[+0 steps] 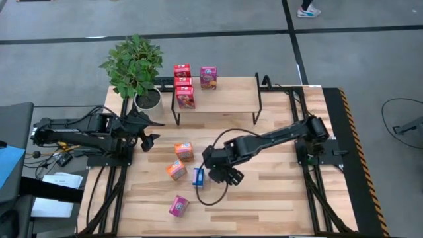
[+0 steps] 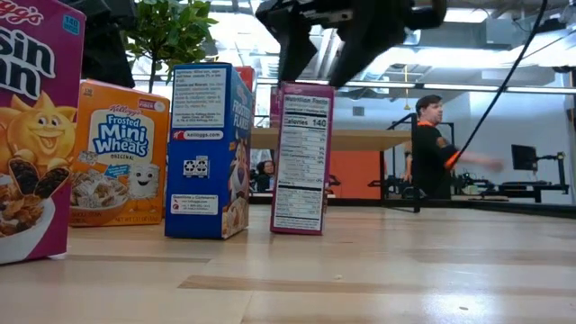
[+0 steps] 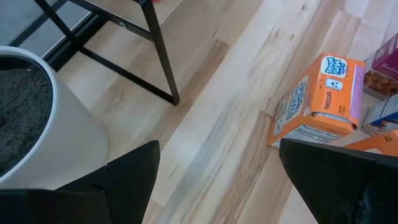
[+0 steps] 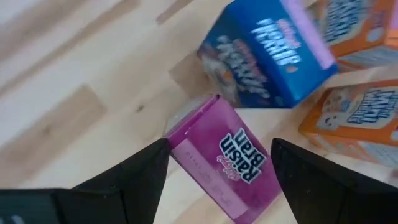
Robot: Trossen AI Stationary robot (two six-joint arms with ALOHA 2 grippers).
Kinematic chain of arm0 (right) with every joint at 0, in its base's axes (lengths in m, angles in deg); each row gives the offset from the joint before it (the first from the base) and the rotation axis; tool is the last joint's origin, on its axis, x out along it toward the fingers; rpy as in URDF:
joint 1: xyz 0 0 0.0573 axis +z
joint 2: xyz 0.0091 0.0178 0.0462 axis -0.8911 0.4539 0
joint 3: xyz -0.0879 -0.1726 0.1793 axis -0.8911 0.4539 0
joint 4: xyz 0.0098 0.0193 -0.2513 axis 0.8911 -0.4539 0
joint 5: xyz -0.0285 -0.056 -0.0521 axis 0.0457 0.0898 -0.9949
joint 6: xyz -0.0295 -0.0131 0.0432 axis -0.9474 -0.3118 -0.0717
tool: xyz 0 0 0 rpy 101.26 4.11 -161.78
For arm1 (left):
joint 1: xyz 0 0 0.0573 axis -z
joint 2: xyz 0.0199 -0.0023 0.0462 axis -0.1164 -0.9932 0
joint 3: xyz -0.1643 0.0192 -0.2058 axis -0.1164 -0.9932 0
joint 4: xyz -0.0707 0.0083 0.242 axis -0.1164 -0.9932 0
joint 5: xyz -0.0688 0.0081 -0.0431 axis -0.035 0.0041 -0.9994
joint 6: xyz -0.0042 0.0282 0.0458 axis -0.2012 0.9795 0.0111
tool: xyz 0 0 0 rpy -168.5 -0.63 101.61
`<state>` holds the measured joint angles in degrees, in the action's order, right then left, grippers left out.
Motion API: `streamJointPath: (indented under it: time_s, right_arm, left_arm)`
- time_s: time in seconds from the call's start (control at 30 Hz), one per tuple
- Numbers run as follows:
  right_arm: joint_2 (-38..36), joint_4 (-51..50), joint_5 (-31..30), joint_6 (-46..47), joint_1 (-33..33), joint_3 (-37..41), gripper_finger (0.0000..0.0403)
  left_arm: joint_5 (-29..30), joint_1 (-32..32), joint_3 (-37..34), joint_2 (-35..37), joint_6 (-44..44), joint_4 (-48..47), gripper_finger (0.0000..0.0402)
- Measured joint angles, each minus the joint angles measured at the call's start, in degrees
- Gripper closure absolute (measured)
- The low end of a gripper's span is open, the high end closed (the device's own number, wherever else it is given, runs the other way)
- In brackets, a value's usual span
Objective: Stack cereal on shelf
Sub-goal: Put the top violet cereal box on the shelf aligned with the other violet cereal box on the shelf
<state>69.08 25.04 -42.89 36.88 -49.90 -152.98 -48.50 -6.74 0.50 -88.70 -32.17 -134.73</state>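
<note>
The right gripper (image 1: 221, 176) hovers spread above a purple cereal box (image 4: 225, 157), ready to descend and clamp it; the left gripper (image 1: 151, 129) waits open.

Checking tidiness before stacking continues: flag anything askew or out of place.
Five cereal boxes sit scattered on the table, turned at differing angles: two Frosted Mini-Wheats boxes, a blue box, two magenta Raisin Bran boxes. Shelf boxes look orderly.
</note>
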Motion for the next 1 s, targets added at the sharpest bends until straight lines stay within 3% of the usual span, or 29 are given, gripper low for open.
streamJointPath:
  time_s: [0.23,0.37,0.73,1.0]
  right_arm:
    - [0.6,-0.6,0.3,-3.2,-0.4,0.0,0.0094]
    - [0.3,-0.8,0.0,1.9,-1.7,0.0,0.0094]
    - [-5.2,-2.9,-0.5,31.8,-4.0,0.2,0.0108]
    - [-7.1,-7.7,-3.5,75.1,-3.9,0.2,0.0109]
  left_arm:
    - [0.5,0.0,0.0,0.0,0.1,-0.2,0.0081]
    - [1.6,0.0,0.0,0.0,-0.1,-0.2,0.0081]
    - [1.7,0.0,0.0,0.0,-1.5,-0.2,0.0081]
    - [4.1,0.0,0.0,0.0,-3.6,-0.2,0.0081]
